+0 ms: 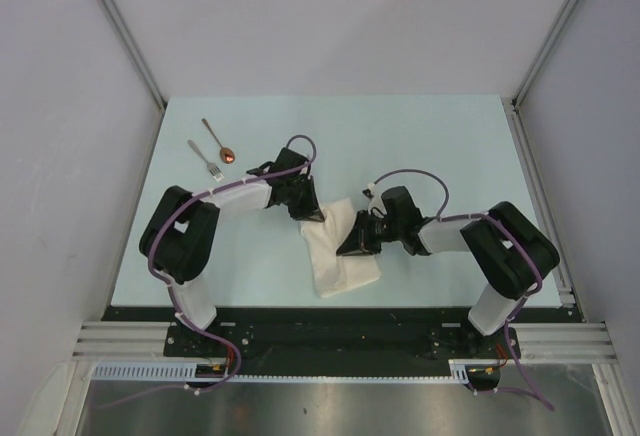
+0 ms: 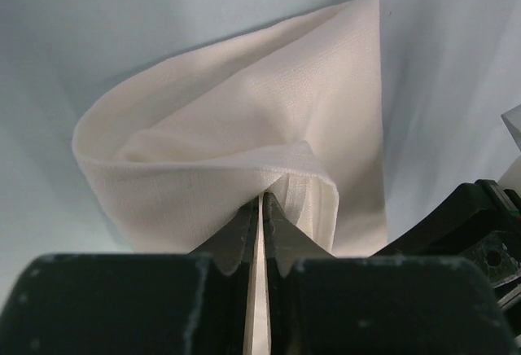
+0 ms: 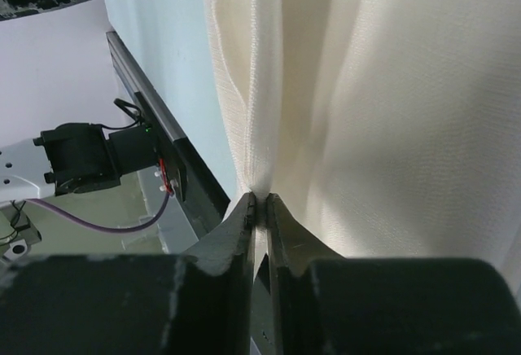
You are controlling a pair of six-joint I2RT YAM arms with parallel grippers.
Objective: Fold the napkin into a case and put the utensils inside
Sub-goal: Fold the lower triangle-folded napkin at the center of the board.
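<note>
Fork (image 1: pixel 206 159) and spoon (image 1: pixel 218 140) lie on table (image 1: pixel 430 136) — outside the napkin (image 1: pixel 338 251).

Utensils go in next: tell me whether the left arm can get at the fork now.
Probably not yet. The left hand is shut on a fold of the napkin. The fork lies on bare table beside that arm with nothing over it, so the way looks free once the hand lets go.
</note>
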